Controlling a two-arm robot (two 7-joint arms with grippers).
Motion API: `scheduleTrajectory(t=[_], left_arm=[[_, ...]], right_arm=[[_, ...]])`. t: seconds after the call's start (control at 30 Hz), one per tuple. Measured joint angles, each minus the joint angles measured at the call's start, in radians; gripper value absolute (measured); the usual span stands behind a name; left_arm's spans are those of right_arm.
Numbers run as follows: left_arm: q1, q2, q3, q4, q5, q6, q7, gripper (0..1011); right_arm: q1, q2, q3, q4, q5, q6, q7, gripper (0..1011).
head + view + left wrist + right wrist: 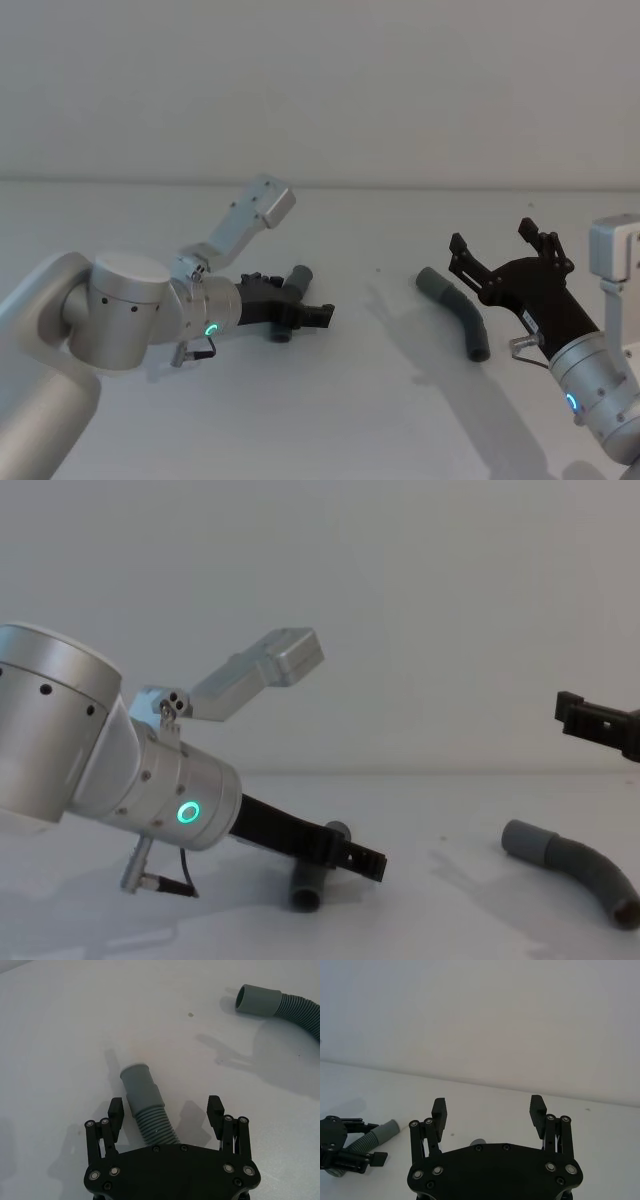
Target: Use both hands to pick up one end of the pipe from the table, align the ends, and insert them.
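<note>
White table (350,420) bears the short pipe piece (147,1110) toward its left side, between the left claw's (166,1106) spread fingers. The long piece (460,312) lies rightward, and the right claw (488,1106) hangs above it, fingers apart.

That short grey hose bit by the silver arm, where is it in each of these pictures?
Head view: short hose piece left of centre, between the left gripper's open fingers.
Left wrist view: centre, rising from between those fingers.
Right wrist view: bottom left corner.
Chest view: low, left of centre, behind a black finger.
Shared landmark: the left gripper straddling it.
The right gripper hovers at right.
</note>
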Motion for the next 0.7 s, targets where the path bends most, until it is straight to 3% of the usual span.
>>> scheduleTrajectory(t=[0.23, 0.43, 0.7], left_arm=[[-0.005, -0.003, -0.001, 0.01, 0.004, -0.003, -0.008, 999], [-0.007, -0.004, -0.002, 0.014, 0.006, -0.004, -0.01, 859], [-0.008, -0.005, -0.002, 0.016, 0.007, -0.005, -0.013, 796]], right_arm=[[0.0, 0.0, 0.0, 0.0, 0.0, 0.0, 0.0, 1003], [0.0, 0.0, 0.0, 0.0, 0.0, 0.0, 0.0, 1003], [0.0, 0.0, 0.0, 0.0, 0.0, 0.0, 0.0, 1003]])
